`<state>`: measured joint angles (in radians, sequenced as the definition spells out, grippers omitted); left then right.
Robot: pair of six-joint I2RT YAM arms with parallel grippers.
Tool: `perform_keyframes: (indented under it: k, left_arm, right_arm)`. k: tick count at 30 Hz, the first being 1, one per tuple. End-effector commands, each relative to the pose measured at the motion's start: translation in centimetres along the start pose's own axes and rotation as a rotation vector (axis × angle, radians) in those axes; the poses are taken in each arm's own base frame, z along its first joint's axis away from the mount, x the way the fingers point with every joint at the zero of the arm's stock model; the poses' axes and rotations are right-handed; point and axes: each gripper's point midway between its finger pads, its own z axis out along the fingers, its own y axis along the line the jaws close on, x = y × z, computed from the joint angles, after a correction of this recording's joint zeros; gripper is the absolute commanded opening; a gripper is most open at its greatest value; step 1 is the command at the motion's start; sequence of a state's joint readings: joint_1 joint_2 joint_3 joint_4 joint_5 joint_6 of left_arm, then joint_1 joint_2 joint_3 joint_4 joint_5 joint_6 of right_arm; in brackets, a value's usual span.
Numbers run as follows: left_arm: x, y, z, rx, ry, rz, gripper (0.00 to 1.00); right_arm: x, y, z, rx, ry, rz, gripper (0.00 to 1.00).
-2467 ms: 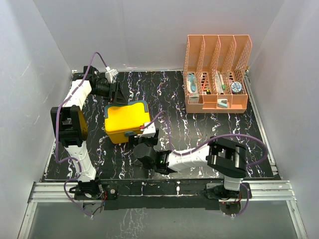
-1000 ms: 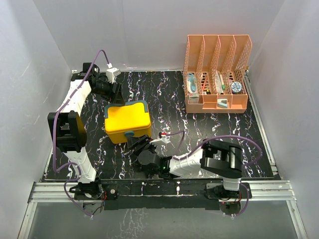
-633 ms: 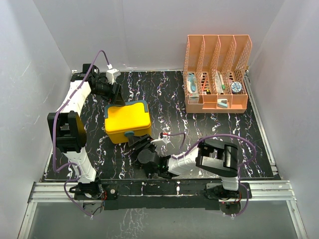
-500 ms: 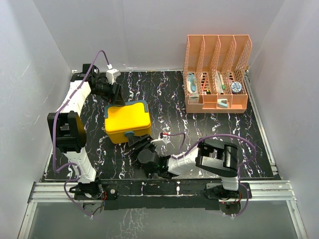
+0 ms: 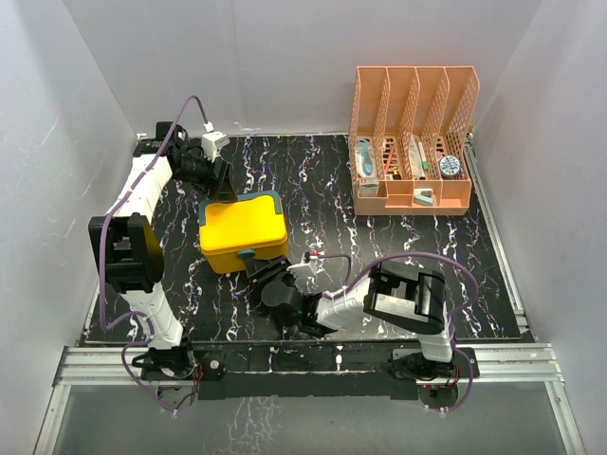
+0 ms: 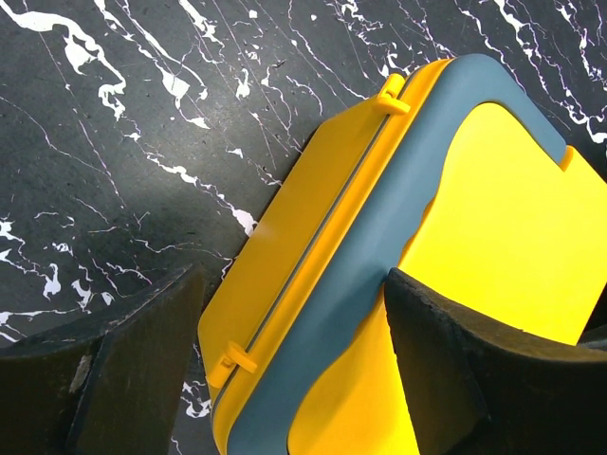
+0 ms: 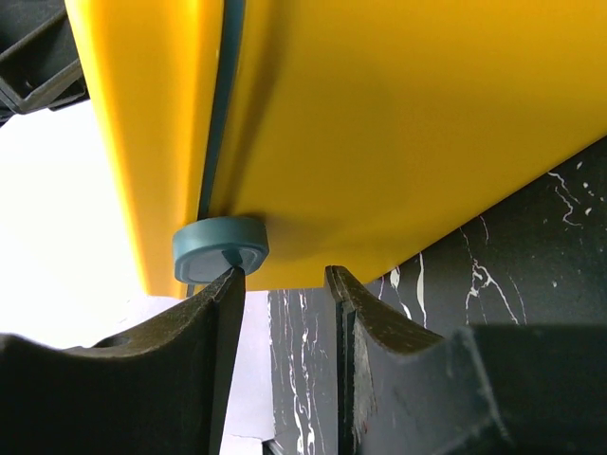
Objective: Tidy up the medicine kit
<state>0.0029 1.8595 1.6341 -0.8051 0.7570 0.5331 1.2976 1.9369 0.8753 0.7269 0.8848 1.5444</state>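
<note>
The medicine kit is a yellow box with a teal rim, sitting upright with its lid on top on the black marbled table. My left gripper hangs open over its back edge. In the left wrist view the fingers straddle the hinged side of the kit, and the left gripper holds nothing. My right gripper sits low at the kit's front. In the right wrist view its jaws stand a little apart under the yellow wall. One fingertip touches the round teal latch; the gap of the right gripper is empty.
An orange mesh file rack with small medicine items in its slots stands at the back right. White walls close in the table on three sides. The arm bases and a metal rail run along the near edge.
The right gripper's jaws have narrowed and it has crept closer to the kit's front latch. The left gripper has stayed open at the kit's back edge.
</note>
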Motion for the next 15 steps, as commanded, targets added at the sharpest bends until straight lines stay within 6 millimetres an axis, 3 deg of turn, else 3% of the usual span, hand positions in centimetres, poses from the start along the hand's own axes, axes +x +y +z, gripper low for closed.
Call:
perform_keyframes:
  k: [1, 15]
  left_arm:
    - [1.3, -1.2, -0.8, 0.007, 0.039, 0.017, 0.74]
    - [2.4, -1.5, -0.7, 0.013, 0.06, 0.022, 0.74]
  right_arm:
    - [-1.6, 1.2, 1.1, -0.027, -0.061, 0.054, 0.37]
    - [-2.5, 1.2, 1.5, -0.035, -0.075, 0.055, 0.37]
